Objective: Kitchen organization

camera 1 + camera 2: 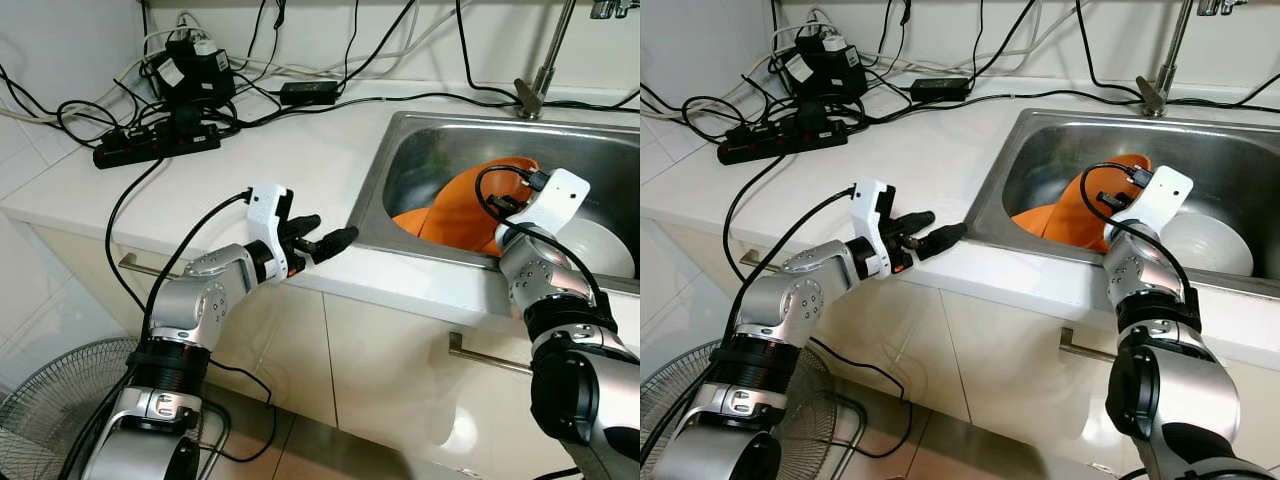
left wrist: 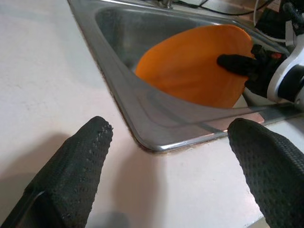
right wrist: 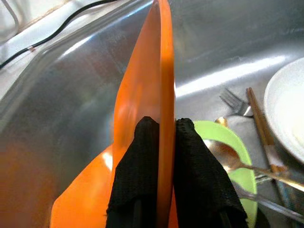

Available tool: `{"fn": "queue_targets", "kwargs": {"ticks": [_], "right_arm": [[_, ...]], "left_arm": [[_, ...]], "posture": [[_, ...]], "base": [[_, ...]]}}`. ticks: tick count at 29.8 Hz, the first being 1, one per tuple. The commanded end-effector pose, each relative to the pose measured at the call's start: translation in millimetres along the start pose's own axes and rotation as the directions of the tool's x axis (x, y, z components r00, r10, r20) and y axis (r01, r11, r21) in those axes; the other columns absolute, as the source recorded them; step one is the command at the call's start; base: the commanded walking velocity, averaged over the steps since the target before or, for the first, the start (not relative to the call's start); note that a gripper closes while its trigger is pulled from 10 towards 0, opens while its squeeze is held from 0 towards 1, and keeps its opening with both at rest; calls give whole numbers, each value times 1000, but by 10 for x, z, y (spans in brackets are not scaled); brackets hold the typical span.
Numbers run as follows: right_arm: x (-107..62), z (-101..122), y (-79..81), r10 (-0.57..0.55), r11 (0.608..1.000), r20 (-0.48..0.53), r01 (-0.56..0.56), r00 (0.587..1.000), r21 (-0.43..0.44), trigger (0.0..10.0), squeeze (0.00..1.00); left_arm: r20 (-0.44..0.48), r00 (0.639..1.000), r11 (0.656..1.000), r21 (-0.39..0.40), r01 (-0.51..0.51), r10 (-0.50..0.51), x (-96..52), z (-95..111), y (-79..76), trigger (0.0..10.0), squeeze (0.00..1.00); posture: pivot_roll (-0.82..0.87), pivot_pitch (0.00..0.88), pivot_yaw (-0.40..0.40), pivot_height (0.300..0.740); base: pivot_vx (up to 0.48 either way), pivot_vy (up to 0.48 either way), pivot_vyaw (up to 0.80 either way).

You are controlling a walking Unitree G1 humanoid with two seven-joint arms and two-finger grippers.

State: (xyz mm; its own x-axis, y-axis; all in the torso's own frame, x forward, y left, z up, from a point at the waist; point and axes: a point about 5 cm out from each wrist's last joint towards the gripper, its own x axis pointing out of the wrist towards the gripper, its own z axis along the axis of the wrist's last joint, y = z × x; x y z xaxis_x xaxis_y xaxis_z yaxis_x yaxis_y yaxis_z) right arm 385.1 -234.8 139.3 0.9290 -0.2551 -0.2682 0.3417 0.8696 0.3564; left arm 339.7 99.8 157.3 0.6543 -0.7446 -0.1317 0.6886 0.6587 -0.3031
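Note:
An orange plate (image 1: 462,200) stands on its edge inside the steel sink (image 1: 372,188), and my right gripper (image 3: 161,126) is shut on its rim, one finger on each face. A second orange plate (image 3: 78,202) lies beneath it on the sink floor. My left gripper (image 1: 330,232) hovers open over the white counter (image 1: 290,150), just left of the sink's front left corner, with nothing between its fingers (image 2: 76,166). From the left wrist view the right gripper's black fingers (image 2: 237,63) show clamped on the orange plate (image 2: 190,66).
In the sink lie a white plate (image 1: 602,245), a green plate (image 3: 232,152), a fork (image 3: 235,102), chopsticks (image 3: 261,126) and a spoon (image 3: 228,156). A faucet (image 1: 541,75) rises behind. A power strip (image 1: 155,145) and cables crowd the counter's back left. A fan (image 1: 45,400) stands on the floor.

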Motion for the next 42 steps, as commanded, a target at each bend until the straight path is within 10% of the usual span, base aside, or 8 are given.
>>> {"fn": "queue_targets", "kwargs": {"ticks": [1,5,6,8,17,18,19,42], "right_arm": [[-77,-554,33,27,1000,-243,-25,970,14,588,0],[-106,-673,75,63,993,-282,-88,957,-77,4902,0],[-111,-690,71,67,988,-286,-102,956,-112,9529,0],[-115,-704,65,70,982,-291,-117,954,-149,10000,0],[-157,-829,106,142,875,-351,-283,926,-392,10000,0],[-176,-878,109,158,843,-376,-323,913,-430,10000,780],[-191,-918,106,166,819,-397,-350,903,-454,10000,1000],[-127,-729,-86,58,906,-310,-181,949,-384,10000,1000]], "left_arm": [[1,1000,999,47,11,-11,-1,53,-26,10000,0],[-2,1000,999,51,18,-18,14,50,-47,10000,0],[-2,1000,998,51,21,-21,12,46,-54,10000,0],[-3,1000,998,53,24,-24,8,41,-61,10000,0],[-12,1000,997,66,25,-24,-13,42,-51,10000,0],[-12,1000,997,68,24,-23,-7,52,-49,10000,0],[-12,1000,997,70,24,-23,-4,58,-48,10000,0],[31,998,998,41,-54,53,-25,88,48,10000,0]], "posture": [[-89,0,141,740],[-85,0,138,740],[-83,0,135,740],[-81,0,133,740],[-81,0,133,740],[-82,0,133,740],[-82,0,133,740],[-84,0,128,740]], "base": [[0,0,0],[0,0,0],[0,0,0],[0,0,0],[0,0,0],[0,0,0],[0,0,0],[0,0,0]]}}
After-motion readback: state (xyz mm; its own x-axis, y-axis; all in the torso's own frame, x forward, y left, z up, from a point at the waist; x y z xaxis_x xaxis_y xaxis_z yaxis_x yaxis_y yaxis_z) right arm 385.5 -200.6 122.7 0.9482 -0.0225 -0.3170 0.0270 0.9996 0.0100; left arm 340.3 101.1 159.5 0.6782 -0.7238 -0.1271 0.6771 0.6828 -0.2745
